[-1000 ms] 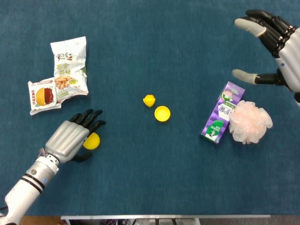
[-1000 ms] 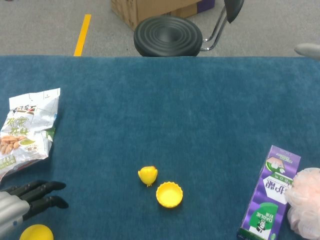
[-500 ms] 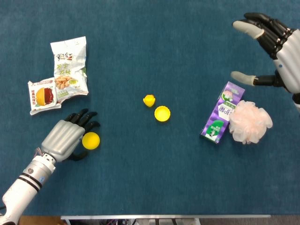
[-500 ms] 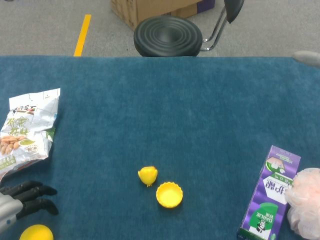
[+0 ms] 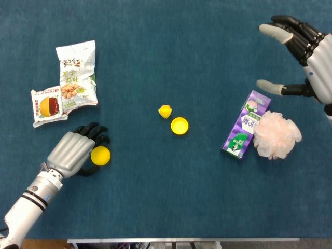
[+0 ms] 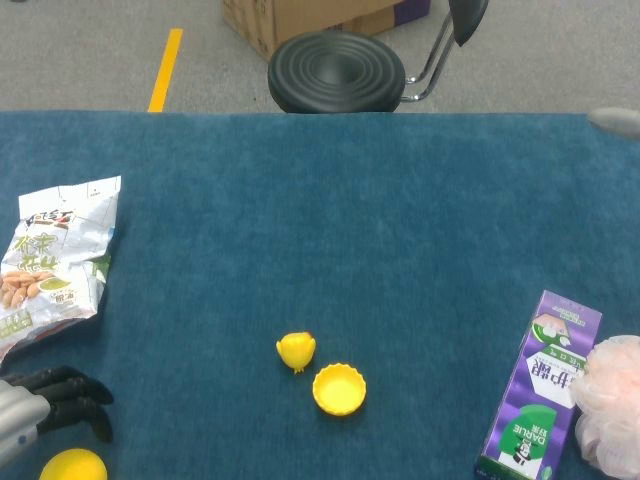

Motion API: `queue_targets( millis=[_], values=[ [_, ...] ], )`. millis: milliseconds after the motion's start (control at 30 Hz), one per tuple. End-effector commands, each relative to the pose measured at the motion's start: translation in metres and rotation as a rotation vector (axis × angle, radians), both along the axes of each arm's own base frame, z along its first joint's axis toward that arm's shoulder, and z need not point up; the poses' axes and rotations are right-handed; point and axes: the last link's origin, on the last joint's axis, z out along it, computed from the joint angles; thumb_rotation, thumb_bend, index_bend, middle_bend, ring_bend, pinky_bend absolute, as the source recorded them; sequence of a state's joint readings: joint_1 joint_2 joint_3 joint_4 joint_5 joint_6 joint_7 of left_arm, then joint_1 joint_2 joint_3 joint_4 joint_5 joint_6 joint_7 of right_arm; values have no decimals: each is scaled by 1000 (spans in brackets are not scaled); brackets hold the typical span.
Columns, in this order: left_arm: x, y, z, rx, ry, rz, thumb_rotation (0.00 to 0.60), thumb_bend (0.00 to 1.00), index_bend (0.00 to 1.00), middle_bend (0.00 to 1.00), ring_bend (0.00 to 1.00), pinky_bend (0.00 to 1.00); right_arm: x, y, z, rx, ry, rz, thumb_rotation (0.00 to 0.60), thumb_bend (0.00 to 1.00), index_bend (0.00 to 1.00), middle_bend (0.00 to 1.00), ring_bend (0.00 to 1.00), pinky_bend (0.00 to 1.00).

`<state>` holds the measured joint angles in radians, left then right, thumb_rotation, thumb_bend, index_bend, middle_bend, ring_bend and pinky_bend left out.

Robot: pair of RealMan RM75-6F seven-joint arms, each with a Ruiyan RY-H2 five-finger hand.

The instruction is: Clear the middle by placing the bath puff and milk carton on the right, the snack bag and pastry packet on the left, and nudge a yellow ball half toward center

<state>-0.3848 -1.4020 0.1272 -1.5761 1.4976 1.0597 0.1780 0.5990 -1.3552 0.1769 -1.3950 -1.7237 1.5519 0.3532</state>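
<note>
A yellow ball half [image 5: 100, 155] [image 6: 72, 466] lies dome-up at the near left. My left hand [image 5: 72, 153] [image 6: 35, 405] sits just left of it, fingers curled above it and thumb below; I cannot tell if they touch. A second, hollow ball half [image 5: 179, 125] [image 6: 338, 389] lies at the centre beside a small yellow piece [image 5: 165, 111]. The purple milk carton [image 5: 247, 124] [image 6: 540, 400] lies on the right, against the pink bath puff [image 5: 276, 135]. The snack bag [image 5: 77, 72] and pastry packet [image 5: 47, 106] lie on the left. My right hand [image 5: 298, 57] hovers spread at the far right, holding nothing.
The blue cloth-covered table [image 5: 155, 52] fills the head view; its front edge [image 5: 181, 239] runs along the bottom. Beyond the far edge stand a black stool [image 6: 336, 72] and a cardboard box [image 6: 300, 20].
My left hand has drawn back to the left and curled its fingers, uncovering the yellow ball half, which stays about where it was. The right hand has barely shifted.
</note>
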Motion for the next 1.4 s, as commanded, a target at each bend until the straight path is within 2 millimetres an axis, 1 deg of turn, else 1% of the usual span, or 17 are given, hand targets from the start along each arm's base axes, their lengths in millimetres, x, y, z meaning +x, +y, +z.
queue_targets(
  millis=[33, 433, 667, 833, 1000, 1167, 1400],
  values=[
    [-1, 0, 0, 2, 0, 4, 600, 222, 297, 179, 111, 234, -1, 0, 0, 0, -1, -2, 600, 0, 183, 285, 192, 369],
    [-2, 0, -2, 20, -22, 3, 600, 222, 359, 240, 166, 272, -2, 0, -2, 1, 0, -4, 600, 0, 184, 285, 192, 369],
    [-1, -2, -4, 16, -28, 5, 600, 222, 365, 247, 172, 277, -3, -1, -3, 2, -1, -7, 600, 0, 184, 285, 192, 369],
    [5, -2, -6, 15, -50, -7, 600, 222, 370, 252, 176, 288, -5, -1, -3, 2, -4, -11, 600, 0, 184, 285, 192, 369],
    [19, 1, -12, 4, -79, -44, 600, 222, 371, 252, 177, 292, -6, -1, -3, 3, -10, -15, 600, 0, 184, 285, 192, 369],
    [41, 11, -24, -12, -115, -99, 600, 222, 371, 252, 177, 294, -8, -1, -5, 7, -13, -19, 600, 0, 184, 285, 192, 369],
    [68, 36, -45, -27, -129, -154, 600, 222, 370, 252, 177, 294, -12, 0, -3, 6, -21, -28, 600, 0, 184, 285, 192, 369]
  ],
)
